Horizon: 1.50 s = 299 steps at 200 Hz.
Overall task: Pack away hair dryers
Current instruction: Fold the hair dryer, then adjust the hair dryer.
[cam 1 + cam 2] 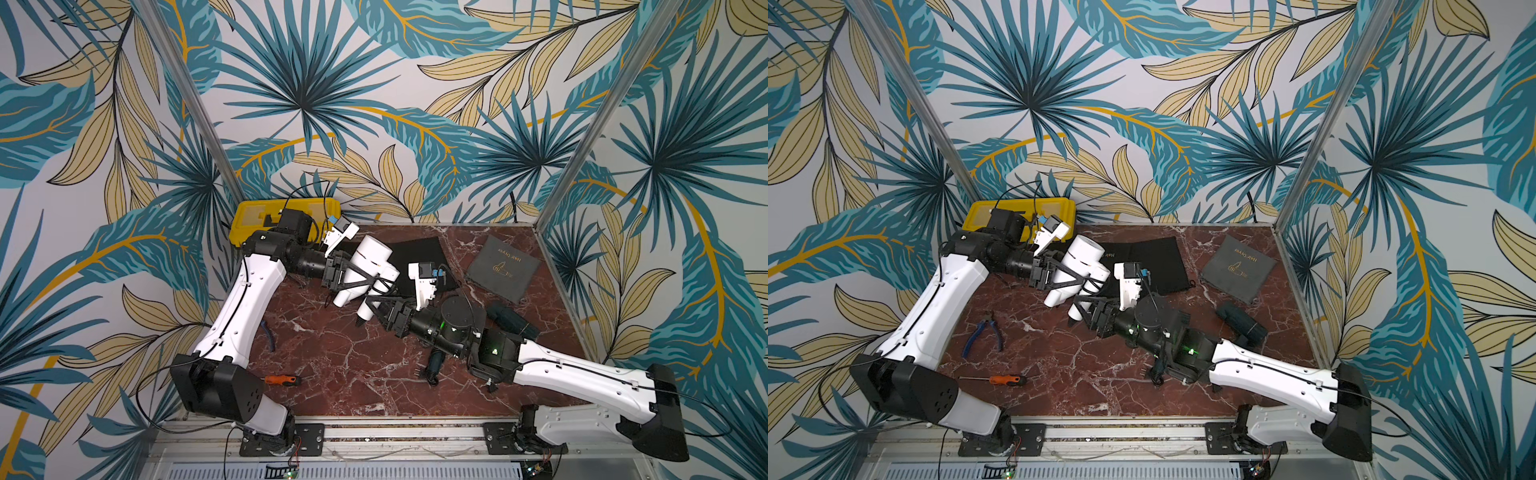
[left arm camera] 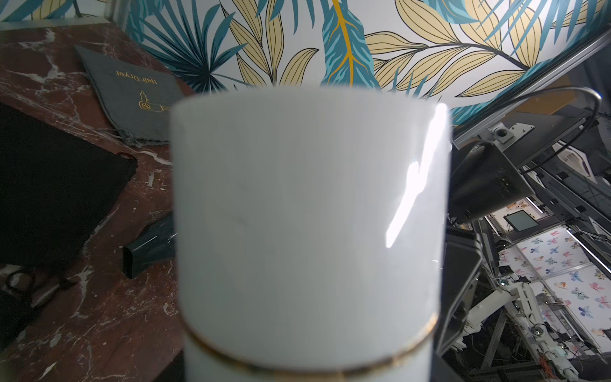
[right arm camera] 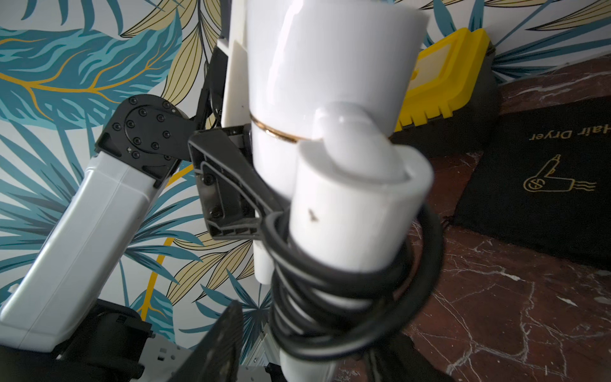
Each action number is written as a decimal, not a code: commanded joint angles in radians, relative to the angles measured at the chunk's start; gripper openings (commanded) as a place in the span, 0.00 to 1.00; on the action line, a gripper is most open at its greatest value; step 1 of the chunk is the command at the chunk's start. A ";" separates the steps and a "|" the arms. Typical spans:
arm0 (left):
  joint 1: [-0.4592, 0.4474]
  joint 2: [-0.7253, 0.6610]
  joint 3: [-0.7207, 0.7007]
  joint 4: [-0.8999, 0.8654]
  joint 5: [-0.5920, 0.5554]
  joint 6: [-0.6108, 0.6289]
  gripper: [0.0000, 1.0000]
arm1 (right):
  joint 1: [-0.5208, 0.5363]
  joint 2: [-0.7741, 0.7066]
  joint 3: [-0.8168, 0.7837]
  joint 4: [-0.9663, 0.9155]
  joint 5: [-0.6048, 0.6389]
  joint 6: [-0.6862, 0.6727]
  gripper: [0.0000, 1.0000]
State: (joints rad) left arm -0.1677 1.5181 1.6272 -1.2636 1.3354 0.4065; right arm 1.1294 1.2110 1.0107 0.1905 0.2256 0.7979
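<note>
**Two grippers, one white dryer**

So the left gripper [image 1: 365, 279] is clamped across the barrel of the white dryer [image 1: 371, 254], right by the gold ring. In the right wrist view one of its black fingers [image 3: 231, 185] lies flat against the shell. The right gripper [image 1: 370, 308] has its jaws apart, either side of the handle where the black cord [image 3: 330, 297] is wound. There's a visible gap between one finger and the cord; the other side is too dark to judge.

The dryer looks lifted clear of the table [image 1: 353, 374], left of centre toward the back, barrel pointing at the back wall. Its barrel overlaps the near left edge of the black pouch [image 1: 419, 249] lying flat behind it. The yellow toolbox [image 1: 257, 216] fills the back left corner just behind the left wrist, so it's tight there.

Off to the right, the grey pouch [image 1: 503, 268] lies flat near the right edge and the metal post [image 1: 582, 137]. A teal dryer [image 1: 513, 318] pokes out just behind the right arm. Another dark teal bit with a coiled cord [image 1: 436, 363] shows under that arm, and I can't tell if it's the same dryer.

Most of the bare marble is front and centre. It runs between the screwdriver [image 1: 280, 379] near the front left edge and the right forearm. In a top view the pliers [image 1: 984, 332] lie just beside the left arm.
</note>
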 commanded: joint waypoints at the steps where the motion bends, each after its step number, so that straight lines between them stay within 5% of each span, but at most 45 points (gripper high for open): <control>1: 0.002 0.006 0.070 -0.022 0.030 -0.004 0.00 | 0.035 -0.051 -0.029 -0.086 0.178 0.024 0.58; 32: 0.013 0.018 0.094 -0.020 0.022 -0.008 0.00 | 0.060 -0.096 -0.081 -0.107 0.265 0.070 0.56; 106: 0.020 0.039 0.100 -0.021 0.057 -0.017 0.00 | 0.059 0.021 -0.072 0.191 0.103 0.096 0.56; 266: 0.014 -0.010 0.046 -0.020 0.115 -0.012 0.00 | 0.036 0.158 -0.018 0.333 0.057 0.089 0.56; 299: 0.008 -0.018 0.034 -0.019 0.118 -0.005 0.00 | 0.036 0.164 -0.022 0.346 0.063 0.081 0.38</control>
State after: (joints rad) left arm -0.1482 1.5513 1.6802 -1.2724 1.3731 0.3950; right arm 1.1725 1.3674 0.9745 0.4812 0.2935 0.8917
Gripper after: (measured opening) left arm 0.684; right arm 0.448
